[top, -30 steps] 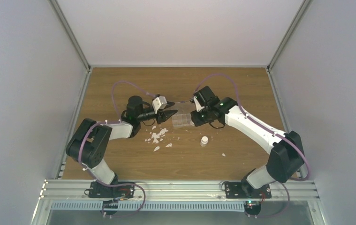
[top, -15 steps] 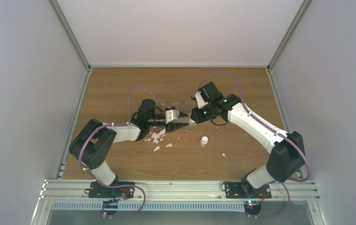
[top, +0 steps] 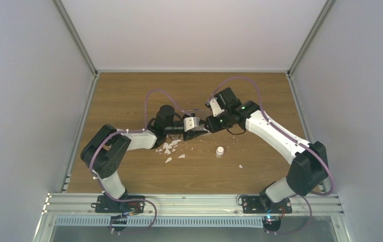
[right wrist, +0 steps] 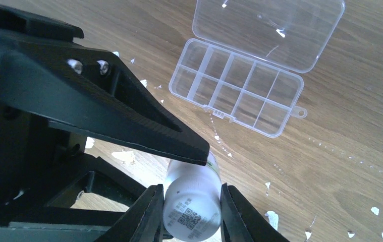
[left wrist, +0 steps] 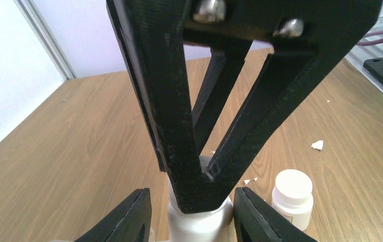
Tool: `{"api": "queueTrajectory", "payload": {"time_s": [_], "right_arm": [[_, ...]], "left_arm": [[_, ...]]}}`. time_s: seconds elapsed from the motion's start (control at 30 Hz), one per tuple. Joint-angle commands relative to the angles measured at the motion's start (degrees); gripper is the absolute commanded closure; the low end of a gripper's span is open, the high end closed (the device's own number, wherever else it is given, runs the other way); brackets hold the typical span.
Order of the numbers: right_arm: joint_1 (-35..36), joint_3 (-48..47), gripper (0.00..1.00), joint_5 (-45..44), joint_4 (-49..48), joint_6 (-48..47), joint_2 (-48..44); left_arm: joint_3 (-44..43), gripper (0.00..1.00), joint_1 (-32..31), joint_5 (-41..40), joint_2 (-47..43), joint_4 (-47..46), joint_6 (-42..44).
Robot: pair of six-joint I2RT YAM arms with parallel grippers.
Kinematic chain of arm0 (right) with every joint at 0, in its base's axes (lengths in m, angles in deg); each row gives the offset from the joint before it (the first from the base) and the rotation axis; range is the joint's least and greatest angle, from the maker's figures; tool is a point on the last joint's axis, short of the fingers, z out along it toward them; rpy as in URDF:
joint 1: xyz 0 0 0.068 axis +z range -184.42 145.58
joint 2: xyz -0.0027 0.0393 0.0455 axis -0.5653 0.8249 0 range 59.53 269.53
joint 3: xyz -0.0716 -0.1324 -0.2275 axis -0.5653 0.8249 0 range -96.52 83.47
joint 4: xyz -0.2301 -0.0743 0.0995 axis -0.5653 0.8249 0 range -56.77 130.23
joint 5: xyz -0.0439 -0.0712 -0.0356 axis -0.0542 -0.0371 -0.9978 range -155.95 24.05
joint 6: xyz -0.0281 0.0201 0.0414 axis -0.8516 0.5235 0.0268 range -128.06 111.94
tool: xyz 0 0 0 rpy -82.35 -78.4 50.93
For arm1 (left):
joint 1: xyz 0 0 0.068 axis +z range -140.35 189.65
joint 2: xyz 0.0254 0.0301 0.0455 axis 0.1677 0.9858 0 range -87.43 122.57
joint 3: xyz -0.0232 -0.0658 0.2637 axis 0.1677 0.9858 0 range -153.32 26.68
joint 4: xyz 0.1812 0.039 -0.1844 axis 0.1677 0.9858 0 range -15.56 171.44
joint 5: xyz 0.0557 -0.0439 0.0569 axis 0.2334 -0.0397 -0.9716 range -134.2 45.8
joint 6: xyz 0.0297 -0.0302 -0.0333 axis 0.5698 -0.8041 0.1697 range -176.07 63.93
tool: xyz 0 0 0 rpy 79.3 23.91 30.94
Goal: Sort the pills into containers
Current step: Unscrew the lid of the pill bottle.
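The worktop (top: 128,96) was matt brown wood-grain board, walled in by pale panels. Near its middle, close to where the two arms met, lay the box (right wrist: 239,96). It was flat, clear, hard plastic with rounded corners, divided into two rows of small squarish compartments. Its lid (right wrist: 270,30) was thrown open and lay flat alongside it, and a little holed tab (right wrist: 300,113) stuck out from one end.

A small smooth white plastic bottle (right wrist: 192,212), a cylinder with a printed square code on its label, was held above the worktop. A second white bottle (top: 220,151), capped, stood upright nearer the bases and slightly right of the middle. To its left was a heap of ragged white flakes (top: 168,147), with one stray flake (top: 240,166) on the near right.

The left arm (top: 128,141) bent out from its near-left base, its forearm running right towards the middle. The right arm (top: 275,133) reached leftward and away from its near-right base. The two met head-on, each tipped with matt black, open-framed triangular fingers.

The right fingers (right wrist: 151,206) were closed on the bottle, pressed against both of its sides. The left fingers (left wrist: 139,209) stood parted, one on each side of the same bottle. A sliver of gap showed at one of them, so they were not clamped.
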Motion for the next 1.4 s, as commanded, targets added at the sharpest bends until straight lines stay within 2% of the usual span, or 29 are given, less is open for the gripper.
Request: {"api": "queueTrajectory", "payload": {"time_s": [0.0, 0.4, 0.7, 0.87, 1.0, 1.07, 1.17, 1.27, 1.37], "right_arm": [[0.09, -1.36, 0.54, 1.94, -0.32, -0.86, -1.87], [-0.34, -1.67, 0.54, 1.62, -0.07, -1.27, -2.91], [-0.53, -1.46, 0.53, 2.46, -0.43, -1.43, -2.16], [-0.62, -1.49, 0.53, 2.83, -0.63, -1.67, -2.00], [-0.62, -1.22, 0.48, 3.11, -1.77, -2.92, -2.40], [-0.62, -0.50, 0.44, 2.82, -2.76, -3.86, -3.31], [-0.53, 0.51, 0.44, -0.80, -3.41, -5.19, -4.77], [-0.40, 3.35, 0.42, -0.66, -6.38, -7.16, -7.20], [0.71, 2.07, 0.41, -0.42, -6.21, -9.63, -7.24]], "left_arm": [[-1.69, 0.01, -0.19, -1.27, 1.81, 1.44, 1.98], [-2.64, 0.02, -0.02, -0.70, 3.24, 2.86, 2.72], [-2.30, 0.27, 0.66, 3.98, 2.51, 1.91, 2.74], [-2.03, 0.35, 1.50, 6.22, 2.09, 1.51, 2.76], [-1.62, 0.37, 2.88, 10.71, 1.29, 2.62, 3.07], [-2.12, 0.36, 3.93, 14.49, 0.78, 5.47, 3.91], [-2.98, 0.36, 5.08, 19.43, -0.42, 11.30, 7.15], [-4.62, 0.37, 5.55, 23.11, -1.41, 17.89, 11.43], [-6.48, 0.38, 6.14, 27.33, -2.21, 24.18, 15.81]]}}
